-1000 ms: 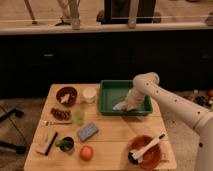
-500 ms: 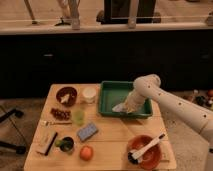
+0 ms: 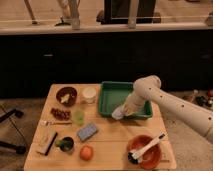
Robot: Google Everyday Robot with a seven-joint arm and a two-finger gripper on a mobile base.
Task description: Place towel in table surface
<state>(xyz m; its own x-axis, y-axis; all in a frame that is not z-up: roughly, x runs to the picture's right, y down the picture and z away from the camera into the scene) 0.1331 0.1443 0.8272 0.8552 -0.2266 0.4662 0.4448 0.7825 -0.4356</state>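
Observation:
A white towel (image 3: 118,113) hangs at the tip of my gripper (image 3: 123,110), over the front left rim of the green tray (image 3: 114,93) on the wooden table (image 3: 111,140). The gripper is shut on the towel and holds it just above the rim. My white arm (image 3: 165,100) reaches in from the right, across the tray's right side. The fingers themselves are mostly hidden by the towel.
On the table's left are a dark bowl of food (image 3: 66,96), a white cup (image 3: 89,94), a green cup (image 3: 78,116), a blue sponge (image 3: 87,132) and an orange (image 3: 86,152). A red bowl with a white brush (image 3: 145,150) sits front right. A dark counter stands behind.
The gripper has carried the towel from inside the tray toward the front left, to the tray's front rim. Nothing else has moved.

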